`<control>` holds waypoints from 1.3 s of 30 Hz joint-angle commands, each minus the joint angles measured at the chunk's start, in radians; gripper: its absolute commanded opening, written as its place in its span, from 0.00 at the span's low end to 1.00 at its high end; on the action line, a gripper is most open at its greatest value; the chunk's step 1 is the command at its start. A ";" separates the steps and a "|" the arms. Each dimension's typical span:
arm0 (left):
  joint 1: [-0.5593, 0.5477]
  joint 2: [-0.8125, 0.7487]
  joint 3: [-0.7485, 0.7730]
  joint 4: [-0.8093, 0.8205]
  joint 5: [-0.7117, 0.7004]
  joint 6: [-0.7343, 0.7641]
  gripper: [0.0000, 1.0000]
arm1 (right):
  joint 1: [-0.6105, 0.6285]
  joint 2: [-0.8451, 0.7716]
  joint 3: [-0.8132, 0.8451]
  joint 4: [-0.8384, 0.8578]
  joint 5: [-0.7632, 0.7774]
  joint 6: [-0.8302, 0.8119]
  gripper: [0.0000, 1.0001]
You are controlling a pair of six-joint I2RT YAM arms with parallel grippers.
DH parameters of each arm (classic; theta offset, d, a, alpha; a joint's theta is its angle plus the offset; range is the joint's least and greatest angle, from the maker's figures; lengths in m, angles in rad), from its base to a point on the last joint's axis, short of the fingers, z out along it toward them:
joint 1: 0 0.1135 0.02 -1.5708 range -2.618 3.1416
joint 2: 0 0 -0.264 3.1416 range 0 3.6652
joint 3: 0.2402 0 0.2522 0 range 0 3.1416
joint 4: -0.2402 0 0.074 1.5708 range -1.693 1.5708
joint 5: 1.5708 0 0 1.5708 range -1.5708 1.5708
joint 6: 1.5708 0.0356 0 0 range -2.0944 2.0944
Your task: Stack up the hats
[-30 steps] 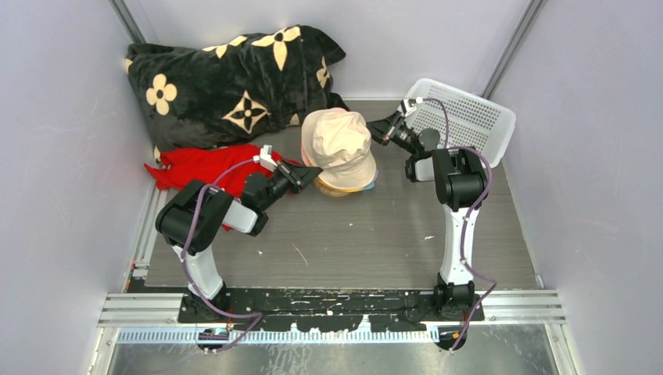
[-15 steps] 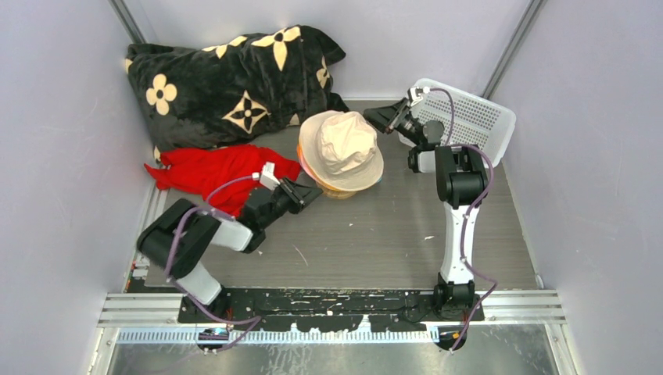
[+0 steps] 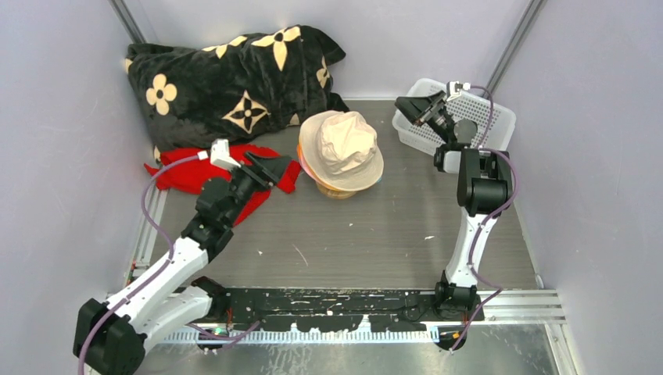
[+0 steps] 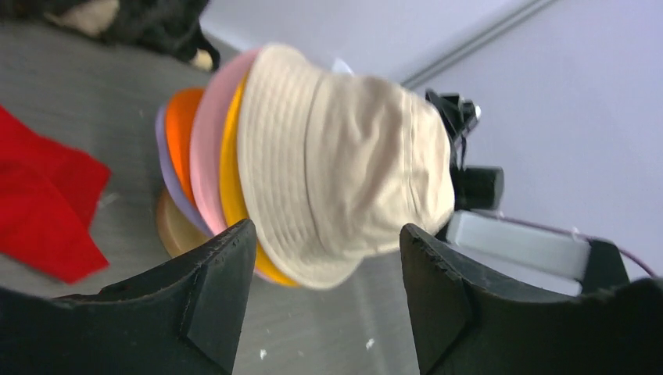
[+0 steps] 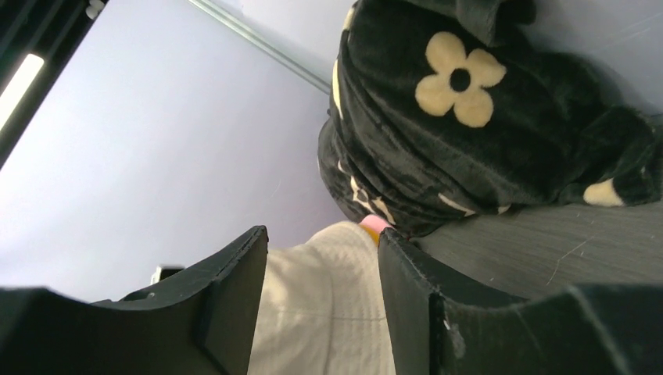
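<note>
**Hats stacked; both grippers empty beside the pile**

Nearest: left gripper (image 3: 275, 166), high over the right end of the flat red cloth (image 3: 191, 173). Jaws wide, nothing between them. The pile lies straight ahead of it, to its right and slightly farther out, brim just beside the tips. The left wrist view frames it squarely in the gap.

Mid tabletop (image 3: 375, 234): soft beige bucket hat (image 3: 342, 147) on top, crown up, pile axis upright. Only brims show beneath it: yellow hat (image 4: 228, 176), pink hat (image 4: 207, 148), orange hat (image 4: 181, 125), lavender hat (image 4: 169, 176). Teal one: cannot make out.

Farther: right gripper (image 3: 408, 105) at the corner of the white perforated plastic basket (image 3: 481, 117). Jaws apart and empty, pointing at the pile from its far right, near but not touching. My left is the closer.

Far: black plush blanket with cream flowers (image 3: 234, 78).

Judgement: stacking looks finished. Any straightening suits my left arm, coming in sideways at brim level.
</note>
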 commanded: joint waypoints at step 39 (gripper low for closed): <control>0.231 0.826 0.478 0.437 0.536 0.052 0.03 | 0.015 -0.469 -0.594 0.001 -0.065 -0.256 0.58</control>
